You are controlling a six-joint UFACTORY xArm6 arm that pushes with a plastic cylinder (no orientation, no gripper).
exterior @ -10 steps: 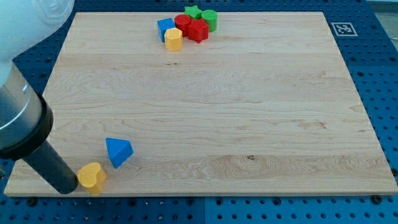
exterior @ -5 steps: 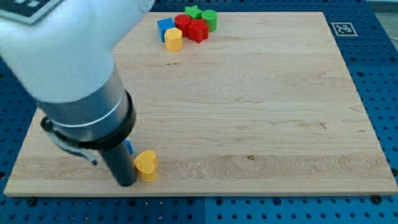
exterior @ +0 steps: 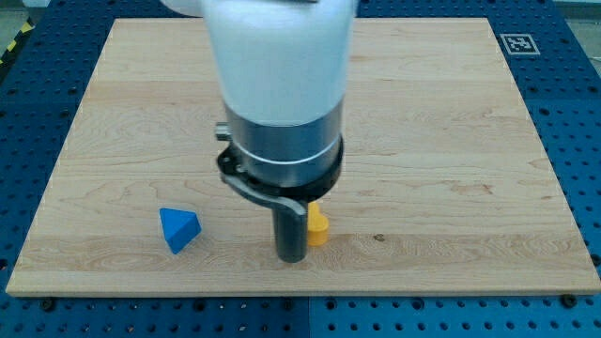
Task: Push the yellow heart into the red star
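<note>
Midway at best, my tip (exterior: 292, 257) presses the left side of the yellow heart (exterior: 318, 226) low on the worktop (exterior: 451, 141); the tool, a gripless rod, holds nothing. The red star is hidden behind the arm, so most of the push seems left.

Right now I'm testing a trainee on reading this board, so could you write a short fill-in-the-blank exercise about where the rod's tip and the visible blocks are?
1. My tip sits right against the view's ____ side of the yellow heart.
2. The blue block lies to the view's ____ of my tip.
3. The arm hides the view's ____ middle of the wooden board, so the red star cannot be seen.

Missing words: left; left; top
</note>
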